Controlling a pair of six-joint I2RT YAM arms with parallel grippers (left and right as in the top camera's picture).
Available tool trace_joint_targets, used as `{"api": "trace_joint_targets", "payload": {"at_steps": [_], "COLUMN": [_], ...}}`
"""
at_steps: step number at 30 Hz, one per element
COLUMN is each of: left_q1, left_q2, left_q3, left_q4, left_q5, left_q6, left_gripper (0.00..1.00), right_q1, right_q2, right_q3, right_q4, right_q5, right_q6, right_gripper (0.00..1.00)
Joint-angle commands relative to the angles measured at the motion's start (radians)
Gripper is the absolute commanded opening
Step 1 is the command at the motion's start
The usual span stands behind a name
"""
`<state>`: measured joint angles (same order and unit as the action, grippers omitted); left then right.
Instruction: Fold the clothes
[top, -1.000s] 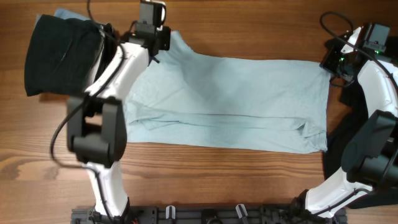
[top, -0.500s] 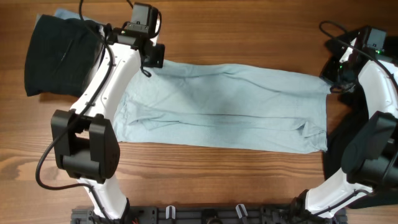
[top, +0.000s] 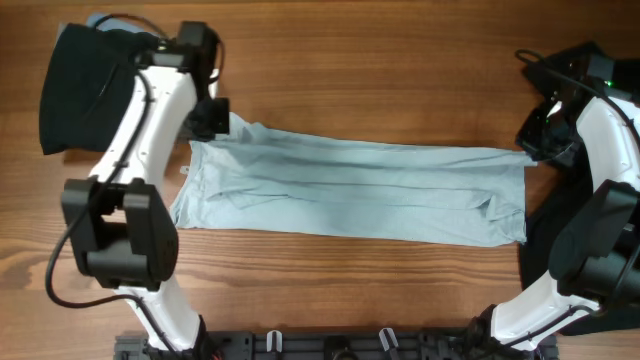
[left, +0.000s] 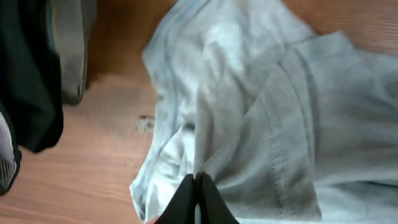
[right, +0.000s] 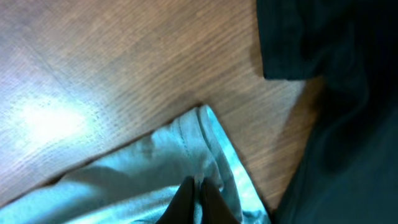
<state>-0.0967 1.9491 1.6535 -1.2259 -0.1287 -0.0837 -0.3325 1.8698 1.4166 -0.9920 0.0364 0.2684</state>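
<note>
One pale-blue T-shirt (top: 380, 190), two black garments (top: 85, 85), two arms (top: 150, 130), one table (top: 400, 50).

The pale blue T-shirt (top: 360, 190) is soft matt cotton cloth, creased, its hems stitched (plain in the left wrist view). The black garment (top: 85, 85) is matt cloth too. The desk (top: 400, 60) is grained wood with a slight sheen.

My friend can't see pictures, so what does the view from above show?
A light blue T-shirt lies stretched in a long strip on a wooden table. The left hand pinches one end, the right hand the other. Dark clothes lie at both sides.
</note>
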Motion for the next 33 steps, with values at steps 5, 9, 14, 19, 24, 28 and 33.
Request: {"api": "trace_joint_targets", "payload": {"at_steps": [5,9,14,19,24,28,33], "left_q1": [0.048,0.029,0.015,0.016,0.016,0.016,0.013], "left_q2": [-0.018,-0.018,-0.018,-0.018,-0.018,-0.018,-0.018], "left_q3": [0.003,0.001,-0.008,-0.039,-0.048,-0.048,-0.053], "left_q4": [-0.026,-0.04,-0.077,-0.078,-0.072,-0.06,-0.037], "left_q5": [0.115,0.117,0.117,0.116,0.109,0.102,0.195], "left_q6": [-0.037,-0.037,-0.037,-0.037,-0.037,-0.037,-0.027], "left_gripper": [0.04,0.04,0.04,0.05,0.43,0.53,0.47], "right_q1": [0.0,0.0,0.0,0.0,-0.001,-0.014,-0.041], "right_q2": [-0.033,-0.033,-0.033,-0.033,-0.033,-0.033,-0.028], "right_q3": [0.019,0.019,0.019,0.019,0.019,0.019,0.001], "right_q4": [-0.053,-0.074,-0.08,-0.09,-0.101,-0.106,-0.105], "right_q5": [0.039,0.039,0.039,0.008,0.009,0.009,-0.097], "right_q6": [0.018,-0.007,-0.012,-0.032,-0.032,-0.032,-0.041], "right_gripper": [0.04,0.04,0.05,0.1,0.61,0.75,0.85]}}
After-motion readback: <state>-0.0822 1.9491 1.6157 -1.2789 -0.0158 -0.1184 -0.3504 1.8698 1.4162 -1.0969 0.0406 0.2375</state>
